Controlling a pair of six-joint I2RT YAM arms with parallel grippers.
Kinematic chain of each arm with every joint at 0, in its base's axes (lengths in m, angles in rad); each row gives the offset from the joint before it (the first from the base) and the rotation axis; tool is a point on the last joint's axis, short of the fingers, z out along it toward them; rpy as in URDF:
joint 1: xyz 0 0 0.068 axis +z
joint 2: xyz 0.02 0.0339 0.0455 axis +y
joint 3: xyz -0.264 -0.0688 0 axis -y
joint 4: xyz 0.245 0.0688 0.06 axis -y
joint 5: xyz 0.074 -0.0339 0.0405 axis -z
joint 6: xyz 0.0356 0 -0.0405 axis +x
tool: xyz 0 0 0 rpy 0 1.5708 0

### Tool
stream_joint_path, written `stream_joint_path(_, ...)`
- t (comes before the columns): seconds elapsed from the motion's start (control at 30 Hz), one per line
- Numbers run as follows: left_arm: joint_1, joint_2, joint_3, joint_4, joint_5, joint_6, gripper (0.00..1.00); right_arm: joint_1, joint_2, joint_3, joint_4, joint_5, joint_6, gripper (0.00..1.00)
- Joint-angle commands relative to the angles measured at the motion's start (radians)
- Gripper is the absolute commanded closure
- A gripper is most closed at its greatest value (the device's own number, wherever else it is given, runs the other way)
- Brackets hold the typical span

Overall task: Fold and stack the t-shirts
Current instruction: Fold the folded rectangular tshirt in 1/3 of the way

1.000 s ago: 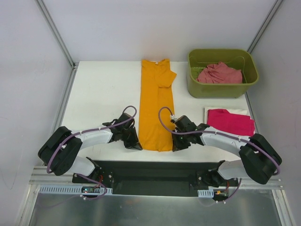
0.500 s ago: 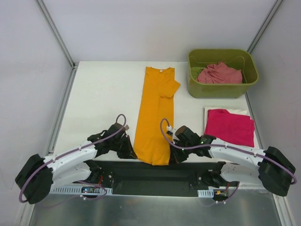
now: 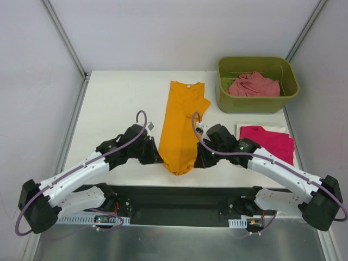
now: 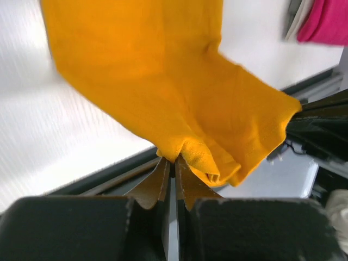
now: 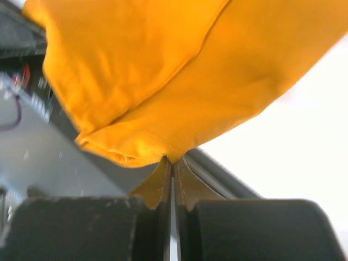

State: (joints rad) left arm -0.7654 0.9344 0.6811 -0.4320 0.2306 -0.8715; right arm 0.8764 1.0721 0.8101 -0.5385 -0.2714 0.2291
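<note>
Orange-yellow shirt (image 3: 184, 117) sits mid-bench (image 3: 117, 103) as a long narrow strip. Its collar end lies flat on the far side, and its near hem end is off the surface, hanging between the two arms. Left jaws are pinched fully together on the hem's left corner and right jaws on its right corner; both wrist views show only a thin bite of cloth edge. The hem sags in a pouch between the grips. Magenta shirt (image 3: 269, 142) is already folded at the right, near the right arm (image 3: 277, 168). Salmon-pink shirt (image 3: 253, 85) is crumpled in the olive bin (image 3: 258, 104). The step looks like the crosswise fold, hem carried over toward the collar. To do it well, move both corners together at matched height and pace, and draw them slightly apart so the sag comes out before laying down. Carry straight along the strip's axis so the side edges line up. Lower until the cloth rests on the lower layer, and only then let go. Risks are the shallow pinch slipping out under a tug, and the tucked sleeve on the right edge flopping open. The right arm needs to stay clear of the magenta shirt.
</note>
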Motion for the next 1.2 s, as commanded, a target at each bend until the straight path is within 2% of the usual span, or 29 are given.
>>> stream_joint_path(0.0,0.023,0.197,0.239,-0.004,-0.152,0.160,1.00,-0.077,0.086,0.121,-0.035,0.116,-0.109,0.99)
stream_joint_path(0.2,0.118,0.371,0.411,-0.004,-0.218,0.249,1.00,-0.166,0.206,0.227,-0.040,0.205,-0.117,0.99)
stream_joint_path(0.37,0.187,0.509,0.521,-0.001,-0.173,0.310,1.00,-0.220,0.288,0.302,-0.037,0.264,-0.132,0.99)
stream_joint_path(0.6,0.259,0.687,0.705,0.001,-0.083,0.367,1.00,-0.307,0.417,0.419,-0.041,0.259,-0.194,0.99)
stream_joint_path(0.9,0.356,0.854,0.821,-0.001,0.024,0.379,1.00,-0.393,0.587,0.532,-0.017,0.219,-0.250,0.99)
stream_joint_path(1.03,0.379,0.899,0.847,-0.001,0.062,0.384,1.00,-0.418,0.679,0.578,0.011,0.140,-0.272,0.99)
stream_joint_path(1.17,0.390,0.949,0.867,-0.001,0.091,0.394,1.00,-0.425,0.747,0.624,0.021,0.141,-0.286,0.99)
